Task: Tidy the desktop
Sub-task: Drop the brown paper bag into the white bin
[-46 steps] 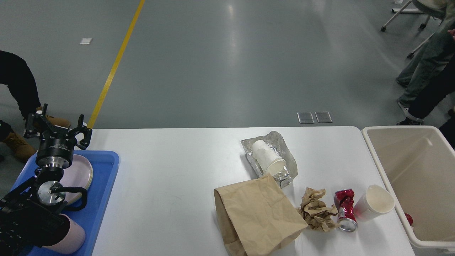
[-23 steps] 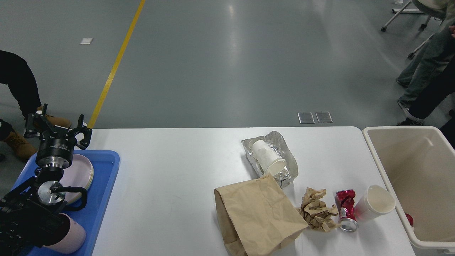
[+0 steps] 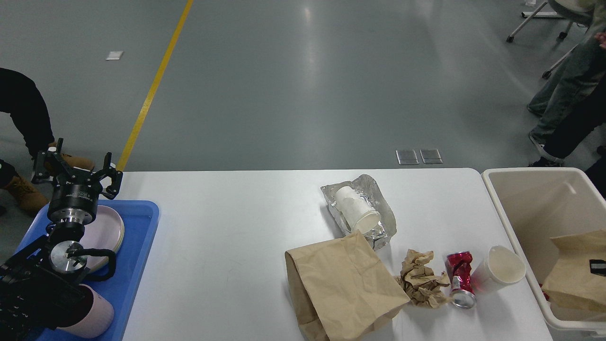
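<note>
The white desktop (image 3: pixel 227 222) carries litter on its right half: a paper cup lying on crumpled foil (image 3: pixel 358 214), a flat brown paper bag (image 3: pixel 343 284), a crumpled brown paper wad (image 3: pixel 421 279), a crushed red can (image 3: pixel 459 279) and a white paper cup (image 3: pixel 502 270). My left gripper (image 3: pixel 78 166) stands open and empty over the far end of the blue tray (image 3: pixel 142 246). At the right edge only a small dark part of my right gripper (image 3: pixel 597 267) shows, on a second brown paper bag (image 3: pixel 570 272) held over the cream bin (image 3: pixel 502 208).
The blue tray holds a pink plate (image 3: pixel 108 231) and a pink cup (image 3: pixel 97 317) lying on its side. People's legs stand beyond the table at the far left and far right. A red item lies low inside the bin.
A second brown paper bag, with my right gripper on it, has come in from the right edge over the bin. The left arm and the litter have not moved.
</note>
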Action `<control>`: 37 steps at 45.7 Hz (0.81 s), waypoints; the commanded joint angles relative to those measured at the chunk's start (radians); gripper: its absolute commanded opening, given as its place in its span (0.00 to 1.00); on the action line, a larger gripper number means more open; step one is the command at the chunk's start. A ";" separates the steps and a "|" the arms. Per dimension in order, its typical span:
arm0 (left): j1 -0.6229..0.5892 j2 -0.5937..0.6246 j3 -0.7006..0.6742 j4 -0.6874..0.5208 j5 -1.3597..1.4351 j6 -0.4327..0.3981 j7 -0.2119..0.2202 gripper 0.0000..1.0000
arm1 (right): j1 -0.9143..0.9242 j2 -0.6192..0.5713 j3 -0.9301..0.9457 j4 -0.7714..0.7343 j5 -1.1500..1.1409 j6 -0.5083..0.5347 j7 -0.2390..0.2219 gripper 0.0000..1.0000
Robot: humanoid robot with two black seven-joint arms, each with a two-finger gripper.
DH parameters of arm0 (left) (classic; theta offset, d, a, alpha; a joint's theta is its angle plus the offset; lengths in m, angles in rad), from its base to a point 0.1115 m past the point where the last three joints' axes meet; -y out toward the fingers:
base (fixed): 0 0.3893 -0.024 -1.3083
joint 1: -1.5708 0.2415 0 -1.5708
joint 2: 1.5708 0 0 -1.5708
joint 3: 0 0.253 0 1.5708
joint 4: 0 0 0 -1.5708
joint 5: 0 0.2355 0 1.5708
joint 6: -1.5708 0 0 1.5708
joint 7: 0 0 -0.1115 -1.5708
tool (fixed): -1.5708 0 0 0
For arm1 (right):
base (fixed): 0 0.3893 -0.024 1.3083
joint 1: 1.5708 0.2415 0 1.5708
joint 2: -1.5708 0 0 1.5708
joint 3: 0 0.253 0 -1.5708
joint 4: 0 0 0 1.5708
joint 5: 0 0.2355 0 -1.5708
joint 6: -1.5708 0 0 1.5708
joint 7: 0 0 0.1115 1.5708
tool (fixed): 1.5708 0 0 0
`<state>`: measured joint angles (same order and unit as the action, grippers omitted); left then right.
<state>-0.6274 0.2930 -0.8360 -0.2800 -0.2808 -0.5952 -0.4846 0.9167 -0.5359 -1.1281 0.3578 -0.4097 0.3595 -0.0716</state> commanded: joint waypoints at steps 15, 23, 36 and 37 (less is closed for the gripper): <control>0.000 0.000 0.000 0.001 0.000 0.000 0.000 0.96 | -0.036 0.060 0.021 -0.033 0.002 -0.008 0.000 0.00; 0.000 -0.002 0.000 0.001 0.000 0.000 0.000 0.96 | -0.042 0.065 0.077 -0.031 0.003 -0.135 0.001 0.71; 0.000 0.000 0.000 -0.001 0.000 0.000 0.001 0.96 | -0.104 0.065 0.119 -0.026 0.005 -0.214 0.001 0.97; 0.000 0.000 0.000 0.001 0.000 0.000 0.000 0.96 | -0.104 0.065 0.120 -0.026 0.005 -0.215 0.001 0.98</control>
<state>-0.6274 0.2929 -0.8360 -0.2796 -0.2807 -0.5952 -0.4846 0.8235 -0.4708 -1.0109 0.3290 -0.4050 0.1481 -0.0700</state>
